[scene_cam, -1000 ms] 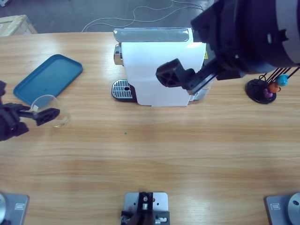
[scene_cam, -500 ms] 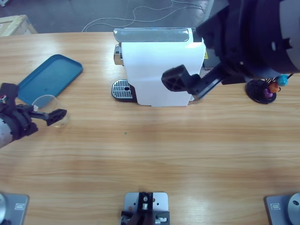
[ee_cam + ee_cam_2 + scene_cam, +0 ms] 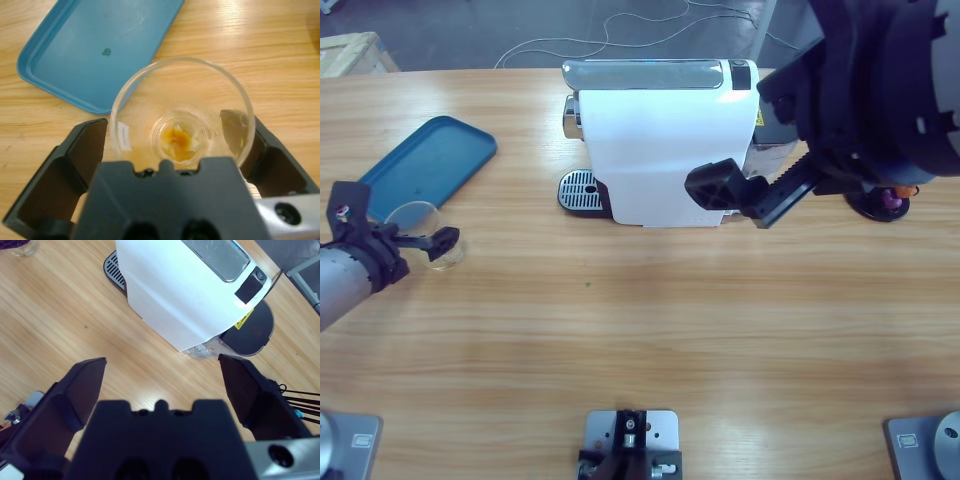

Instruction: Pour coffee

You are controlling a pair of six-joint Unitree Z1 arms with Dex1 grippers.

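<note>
Coffee machine (image 3: 660,140) sits at table (image 3: 650,330) centre-back, white body, drip grate (image 3: 579,190) on its left side. Glass cup (image 3: 428,232) stands near the table's left edge, just beside the blue tray (image 3: 425,165), w/ a bit of amber liquid in the bottom. Left gripper (image 3: 175,145) has jaws spread either side of the cup, straddling it; can't tell if they touch the glass. Right gripper (image 3: 725,190) hangs above the machine's right end, jaws wide, holding nothing. Capsule stand (image 3: 880,195) at far right, partly hidden by the arm.
</note>
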